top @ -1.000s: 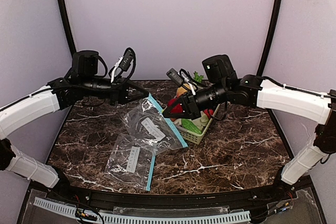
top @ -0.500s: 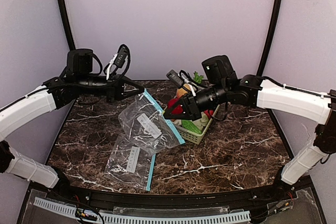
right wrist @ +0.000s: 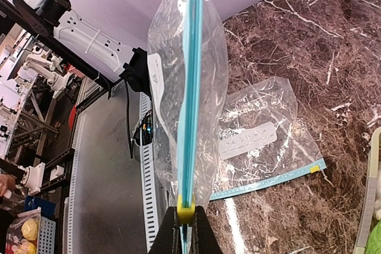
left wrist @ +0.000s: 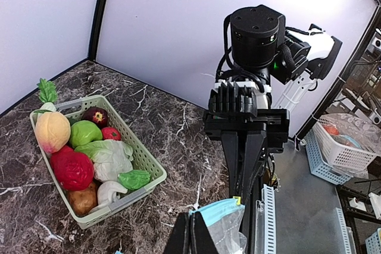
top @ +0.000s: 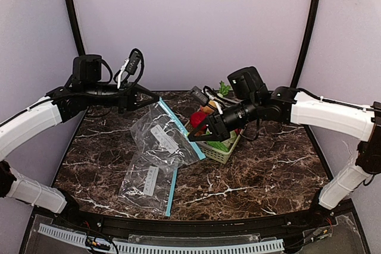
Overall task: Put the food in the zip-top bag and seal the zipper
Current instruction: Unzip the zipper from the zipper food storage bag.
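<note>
- Lately hauled higher and further from the pale green basket (top: 223, 154) by the left gripper (top: 156, 100): one end of the zip-top bag (top: 162, 138); jaws shut tight on the blue zipper strip (top: 178, 124), with nothing else in the pinch.
- Meanwhile sunk a little lower, just beside the basket's left side: the right gripper (top: 192, 138); clamped shut on the strip's other end, right at the yellow slider (right wrist: 186, 209), as seen from the right wrist.
- Hence drawn into a straight, taut line between the two grips, left of the basket; body hanging below the strip; unclear whether its bottom touches the marble table (top: 268, 171).
- Seen edge-on from the right wrist, strip halves pressed together; mouth apparently closed rather than gaping.
- Still all in the basket: the toy food (left wrist: 89, 150); none in the bag, none in either grip.
- Flat on the table, nearer the arm bases than the basket: a second bag (top: 146, 182), untouched.
- Judged meaning: bag presented and tensioned, filling not yet begun; probably needs the mouth opened and one grip freed before fetching anything from the basket; sealing some way off.
</note>
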